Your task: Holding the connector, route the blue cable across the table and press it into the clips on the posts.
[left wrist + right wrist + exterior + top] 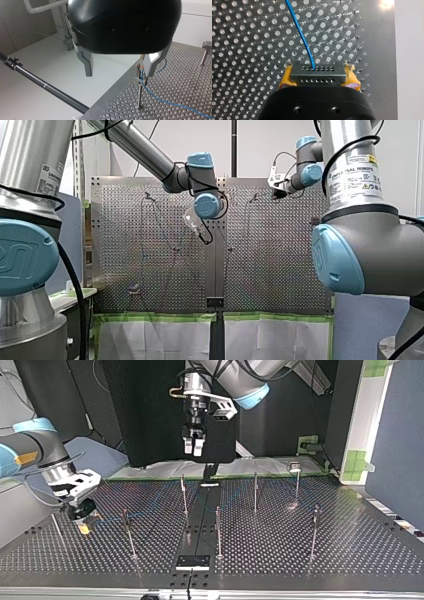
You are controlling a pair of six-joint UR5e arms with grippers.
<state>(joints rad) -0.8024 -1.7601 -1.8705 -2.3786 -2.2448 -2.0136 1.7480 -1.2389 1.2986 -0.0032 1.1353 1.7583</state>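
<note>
Connector is clamped in my right gripper, to lead the blue cable. My left gripper hangs apart, empty.

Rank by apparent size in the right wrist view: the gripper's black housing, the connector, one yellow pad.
1. black housing, though nearest the camera, so inflated
2. connector
3. yellow pad, only partly showing
</note>
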